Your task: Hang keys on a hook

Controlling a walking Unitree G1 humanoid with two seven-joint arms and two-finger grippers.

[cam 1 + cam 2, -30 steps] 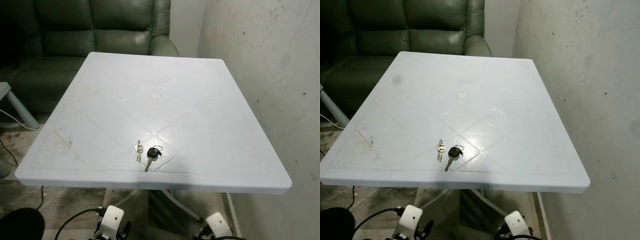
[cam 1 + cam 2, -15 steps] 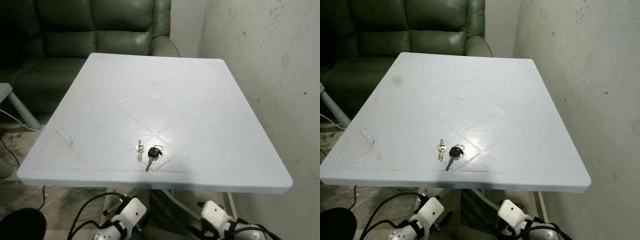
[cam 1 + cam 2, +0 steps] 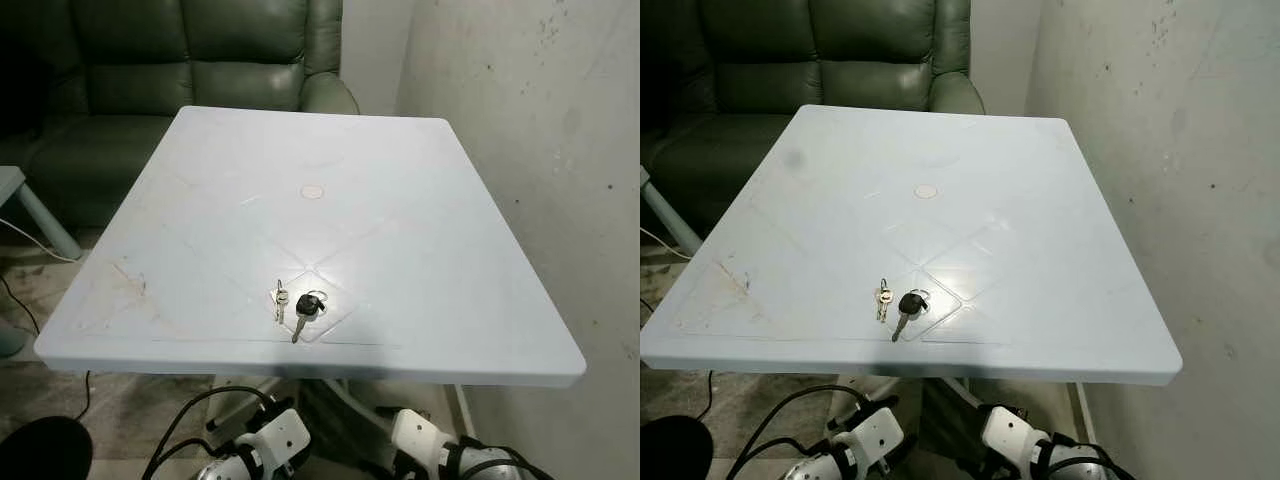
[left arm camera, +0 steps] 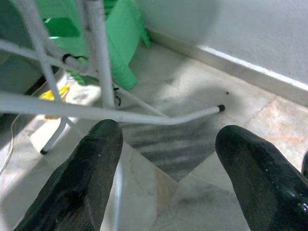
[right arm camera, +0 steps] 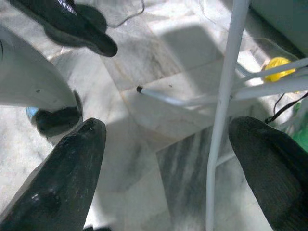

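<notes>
Pre-grasp step. Keys (image 3: 297,304) lie on white table (image 3: 450,250) near its front edge, above both grippers. Left gripper (image 4: 168,159) and right gripper (image 5: 168,159) spread, empty, under table. Next: raise one to keys.

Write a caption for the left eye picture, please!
Keys lie near the front edge of a white table, with a green sofa behind.

My black-fingered left gripper (image 4: 166,175) hangs over grey-veined marble floor (image 4: 192,159) beside a green plastic seat, while above lie a pale blue-white counter (image 3: 400,200) with diamond lines, black-headed keys (image 3: 298,308), and a dark green sofa (image 3: 200,60).
</notes>
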